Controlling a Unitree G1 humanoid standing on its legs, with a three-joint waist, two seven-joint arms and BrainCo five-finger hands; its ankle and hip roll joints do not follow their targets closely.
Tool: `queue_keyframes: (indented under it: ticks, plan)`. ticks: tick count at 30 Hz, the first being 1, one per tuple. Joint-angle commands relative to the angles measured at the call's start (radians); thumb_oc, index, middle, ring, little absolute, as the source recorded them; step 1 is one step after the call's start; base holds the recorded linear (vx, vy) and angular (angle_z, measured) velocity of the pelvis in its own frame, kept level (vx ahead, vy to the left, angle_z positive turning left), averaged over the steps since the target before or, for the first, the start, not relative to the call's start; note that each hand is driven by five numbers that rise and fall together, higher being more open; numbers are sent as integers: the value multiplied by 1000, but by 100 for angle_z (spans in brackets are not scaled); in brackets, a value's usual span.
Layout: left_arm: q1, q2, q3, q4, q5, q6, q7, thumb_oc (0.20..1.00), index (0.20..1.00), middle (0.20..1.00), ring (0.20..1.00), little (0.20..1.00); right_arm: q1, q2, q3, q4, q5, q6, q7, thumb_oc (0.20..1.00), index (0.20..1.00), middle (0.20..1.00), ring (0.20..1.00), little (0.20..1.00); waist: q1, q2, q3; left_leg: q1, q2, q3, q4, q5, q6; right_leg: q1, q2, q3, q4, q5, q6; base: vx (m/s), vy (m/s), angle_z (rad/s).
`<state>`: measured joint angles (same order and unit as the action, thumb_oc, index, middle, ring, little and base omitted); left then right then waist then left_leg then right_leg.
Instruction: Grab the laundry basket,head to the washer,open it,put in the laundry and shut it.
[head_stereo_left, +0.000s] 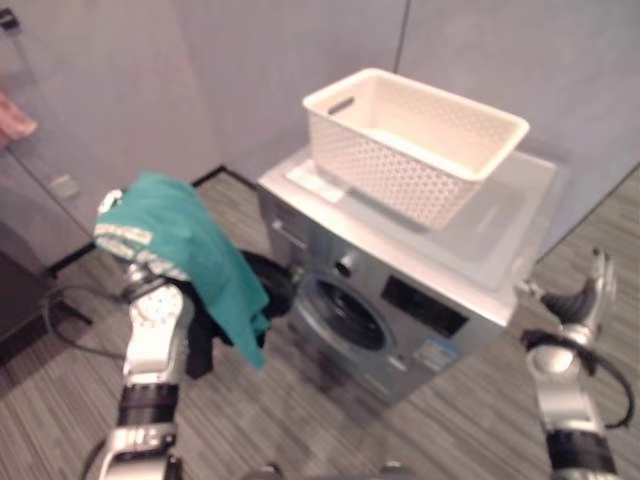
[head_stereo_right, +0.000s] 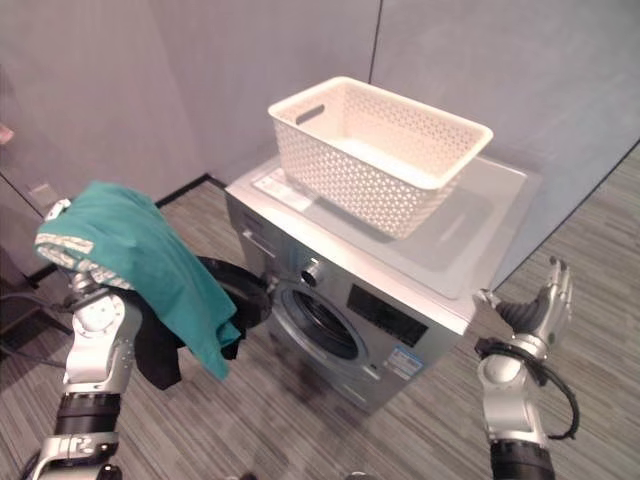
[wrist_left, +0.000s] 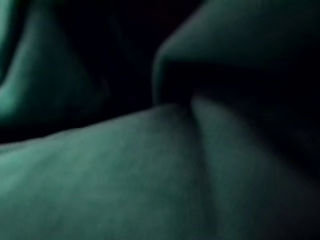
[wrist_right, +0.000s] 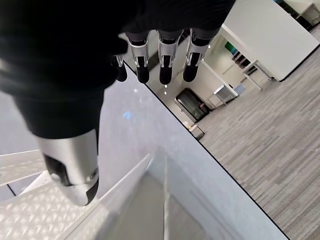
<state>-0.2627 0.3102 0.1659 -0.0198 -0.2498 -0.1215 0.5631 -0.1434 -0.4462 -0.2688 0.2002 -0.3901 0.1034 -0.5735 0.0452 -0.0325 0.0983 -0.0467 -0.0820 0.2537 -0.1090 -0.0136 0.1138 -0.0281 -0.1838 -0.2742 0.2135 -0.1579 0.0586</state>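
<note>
The left robot hand (head_stereo_right: 88, 285) is up high, in front of the washer (head_stereo_right: 370, 300) and off to its left. A green shirt (head_stereo_right: 150, 265) hangs over this hand and covers it, so I cannot tell how the fingers are set under the cloth. The left wrist view sees green cloth from very close. A dark piece of clothing (head_stereo_right: 160, 355) hangs down under the shirt too.

The right robot hand (head_stereo_right: 540, 305) is at the right corner of the washer, near it but not touching. Its fingers (wrist_right: 165, 62) are straight and hold nothing.

The white laundry basket (head_stereo_left: 415, 140) sits on top of the washer, and I see no clothes in it. The round washer door (head_stereo_right: 235, 285) is swung open to the left, and the dark hole (head_stereo_left: 345, 312) in the front is easy to see.

The step now looks like putting the laundry in. To do it well, the left robot hand should go down and toward the hole. The shirt hangs low, so the loose end should go in first. Push it well inside, so no cloth lies on the edge of the hole. Cloth left there could get caught when the door shuts. The dark piece could slip and fall to the floor (head_stereo_left: 460, 420), so a slow move is best.
</note>
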Motion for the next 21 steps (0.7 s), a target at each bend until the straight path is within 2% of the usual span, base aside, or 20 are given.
queue_keyframes:
  ticks: [1, 2, 3, 6, 9, 10, 11, 12, 14, 17, 19, 20, 21]
  plan:
    - [-16, 59, -3, -81, -13, -98, -10, 200, 200, 200, 200, 200, 30, -23, 43, -12, 16, -47, 0, 1000, 1000, 1000, 1000, 1000, 20, -30, -141, -28, 12, 65, 28, 14, -26, 230, 17, -42, 119, 62, 102, -199, -122, -83]
    - [-4, 62, 6, -95, -15, -100, -6, 200, 200, 200, 200, 200, 2, -21, 74, 3, 21, -48, 4, 1000, 1000, 1000, 1000, 1000, 59, -41, -150, -56, 16, 81, 26, 24, -43, 259, 19, -59, 37, 1, 86, -123, -97, -79]
    - [-2, 62, 7, -97, -15, -99, -5, 200, 200, 200, 200, 200, -1, -21, 78, 8, 22, -48, 2, 1000, 1000, 1000, 1000, 1000, 60, -45, -151, -55, 15, 85, 27, 22, -46, 263, 18, -57, 31, -1, 83, -107, -117, -100]
    - [18, 51, 22, -106, -14, -99, -3, 200, 200, 200, 200, 200, -10, -20, 113, 15, 19, -50, 20, 1000, 1000, 1000, 1000, 1000, 92, -54, -156, -76, 48, 128, 28, 53, -73, 313, 45, -90, -90, -69, 60, -115, -150, -79]
    - [14, 42, 15, -111, -16, -104, -7, 200, 200, 200, 200, 200, 4, -23, 123, -3, 22, -60, 36, 1000, 1000, 1000, 1000, 1000, 86, -48, -133, -112, 86, 131, 32, 110, -104, 320, 92, -76, -148, -128, 24, -187, -195, -40]
    - [10, 29, -1, -111, -25, -105, -14, 200, 200, 200, 200, 200, 17, -31, 119, -14, 25, -65, 36, 1000, 1000, 1000, 1000, 1000, 74, -38, -110, -135, 112, 117, 35, 149, -126, 320, 121, -72, -172, -142, 3, -213, -195, 8]
    - [9, 28, -2, -110, -25, -105, -14, 200, 200, 200, 200, 200, 17, -32, 118, -14, 25, -65, 36, 1000, 1000, 1000, 1000, 1000, 73, -36, -109, -136, 115, 114, 35, 153, -128, 320, 125, -74, -173, -142, 0, -324, -204, 12]
    - [9, 21, -13, -106, -29, -104, -17, 200, 200, 200, 200, 200, 24, -36, 117, -19, 26, -69, 33, 1000, 1000, 1000, 1000, 1000, 66, -26, -90, -157, 141, 136, 45, 187, -130, 313, 141, -88, -179, -130, -6, -179, -116, 12]
    - [10, 12, -18, -101, -33, -106, -21, 200, 200, 200, 200, 200, 28, -44, 110, -25, 25, -72, 33, 1000, 1000, 1000, 1000, 1000, 58, -24, -85, -158, 148, 107, 44, 183, -149, 314, 150, -75, -179, -139, -16, -154, -132, 14]
    - [23, 2, -46, -76, -44, -97, -34, 200, 200, 200, 200, 200, 60, -64, 95, -6, 37, -80, 26, 1000, 1000, 1000, 1000, 1000, 32, -7, -47, -185, 204, 103, 80, 216, -177, 303, 193, -79, -175, -147, -47, -187, -170, 21]
    - [40, -3, -47, -68, -52, -94, -41, 200, 200, 200, 200, 200, 81, -67, 100, 15, 47, -85, 37, 1000, 1000, 1000, 1000, 1000, 27, 4, -29, -202, 237, 111, 105, 247, -180, 297, 210, -94, -178, -137, -59, -191, -103, 21]
    - [49, -8, -44, -67, -61, -95, -45, 200, 200, 200, 200, 200, 83, -69, 106, 31, 55, -89, 43, 1000, 1000, 1000, 1000, 1000, 28, 8, -23, -209, 246, 89, 119, 247, -188, 293, 215, -90, -178, -136, -64, -211, -63, 15]
    - [59, -13, -38, -67, -79, -97, -48, 200, 200, 200, 200, 200, 83, -68, 119, 49, 62, -88, 51, 1000, 1000, 1000, 1000, 1000, 38, 9, -10, -220, 250, 32, 135, 246, -200, 283, 214, -79, -172, -135, -69, -157, -35, -2]
